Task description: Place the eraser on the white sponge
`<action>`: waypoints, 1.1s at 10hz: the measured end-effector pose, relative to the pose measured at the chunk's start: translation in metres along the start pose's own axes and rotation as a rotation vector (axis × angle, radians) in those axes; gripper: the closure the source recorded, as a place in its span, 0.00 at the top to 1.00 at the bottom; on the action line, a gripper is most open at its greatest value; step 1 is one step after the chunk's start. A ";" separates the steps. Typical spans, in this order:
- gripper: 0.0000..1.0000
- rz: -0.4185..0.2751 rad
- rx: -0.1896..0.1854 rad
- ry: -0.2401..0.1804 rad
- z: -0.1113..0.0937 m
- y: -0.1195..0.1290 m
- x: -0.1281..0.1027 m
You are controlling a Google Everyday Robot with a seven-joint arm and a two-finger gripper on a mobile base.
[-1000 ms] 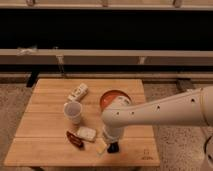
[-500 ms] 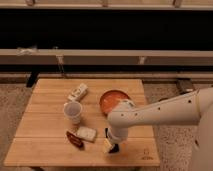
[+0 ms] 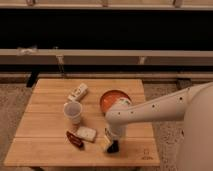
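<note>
One arm (image 3: 155,111) in from right, gripper (image 3: 110,145) low over wooden table (image 3: 40,150) near front edge, jaws spread wide, nothing clearly held. Eraser (image 3: 114,147): dark bit right at gripper tip, hard to tell from finger tbh. Not on sponge. Just left: white sponge (image 3: 86,133), flat, apart from gripper. Dark red long thing (image 3: 75,139) just beside sponge, front-left. Further back: white cup (image 3: 73,111) upright; red bowl (image 3: 111,97) to its right, partly behind arm. Farthest: whitish block (image 3: 78,91) w/ dark marks, lying at angle.
</note>
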 end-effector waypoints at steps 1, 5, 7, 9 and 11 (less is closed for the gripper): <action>0.80 -0.003 0.001 -0.006 0.002 0.000 -0.006; 0.74 0.006 0.002 -0.012 0.012 -0.005 -0.012; 0.54 0.014 0.003 -0.015 0.013 -0.007 -0.012; 0.35 0.019 0.005 -0.018 0.013 -0.009 -0.011; 0.13 0.019 0.012 -0.031 0.006 -0.009 -0.013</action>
